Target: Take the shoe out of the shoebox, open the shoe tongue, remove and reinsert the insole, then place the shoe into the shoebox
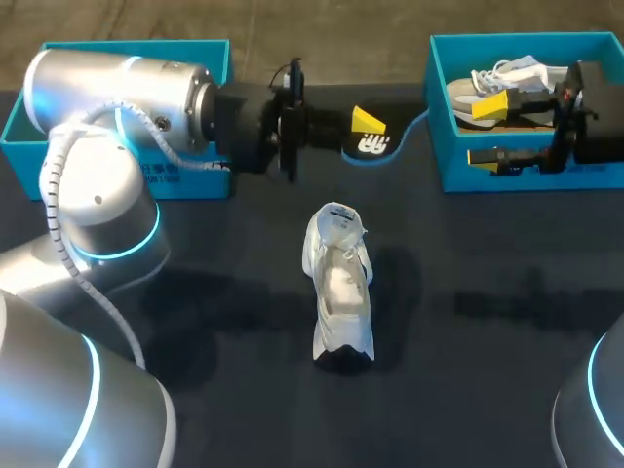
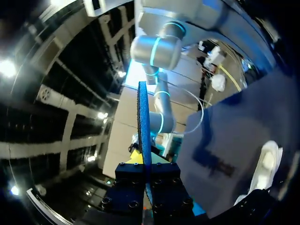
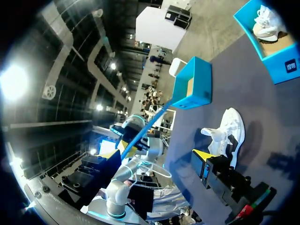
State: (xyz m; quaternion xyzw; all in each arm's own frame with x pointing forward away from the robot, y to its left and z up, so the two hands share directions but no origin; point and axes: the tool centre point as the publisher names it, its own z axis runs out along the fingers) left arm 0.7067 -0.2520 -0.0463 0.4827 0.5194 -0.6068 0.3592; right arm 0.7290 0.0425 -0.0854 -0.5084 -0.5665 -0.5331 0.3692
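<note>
While my left hand (image 2: pixel 143 160) is closed tight on the insole (image 1: pixel 375 146), pinching the thin sheet near one end above the far side of the counter (image 1: pixel 487 322), between the two boxes, the white shoe (image 1: pixel 341 283) sits on its sole at the counter's middle with nothing steadying it. My right hand (image 1: pixel 487 131) is wide open and empty high above the counter, facing the insole's free end. I judge the risk lies in reinsertion. Pushing a floppy insole into an unheld shoe could shove or tip it, buckle the insole against the tongue, or twist it out of my narrow pinch.
</note>
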